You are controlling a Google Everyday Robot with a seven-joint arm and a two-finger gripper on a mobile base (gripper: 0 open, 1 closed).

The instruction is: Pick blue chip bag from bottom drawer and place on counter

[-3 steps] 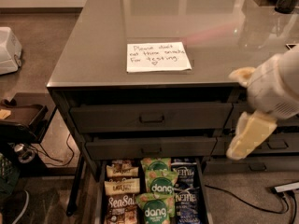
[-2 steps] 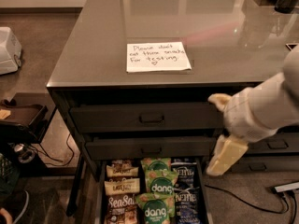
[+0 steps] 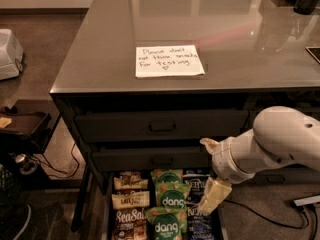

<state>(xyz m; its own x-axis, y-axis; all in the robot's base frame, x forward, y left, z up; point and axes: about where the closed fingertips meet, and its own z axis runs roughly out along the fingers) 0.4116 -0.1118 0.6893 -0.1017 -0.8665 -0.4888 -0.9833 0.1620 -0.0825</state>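
**tinkerbot:** Camera view looks down over the desk's front edge. The white arm's cream two-finger gripper (image 3: 204, 177) hangs below that edge, toward the front right corner. It's spread wide and empty, right over the small glossy navy blue chip bag (image 3: 193, 180). My guess is it's that wide so it can straddle the bag before closing.

**drawerfan:** Where's the bag sitting exactly?

**tinkerbot:** Flat in the wide dark grey metal bottom drawer (image 3: 107, 204), which is pulled out from under the front edge. It's in the column nearest the desk's right side. It has white "KETTLE" lettering, partly hidden by the gripper. A twin navy bag (image 3: 200, 228) lies just in front of it. The snacks lie in three columns, labels up, probably so they're easy to grab from above.

**drawerfan:** Any other labels?

**tinkerbot:** The middle column is green "dang" bags (image 3: 169, 197). The left column is brown snack bags (image 3: 129, 218), one reading "SeaSal…", and the others read "LATE JULY". On the glossy grey counter (image 3: 235, 39), near the middle of the front edge, a white handwritten paper note (image 3: 169, 61) says "Please don't eat these snacks for testing", plus a little heart. The spot beside the note looks like a fair place to land the bag.
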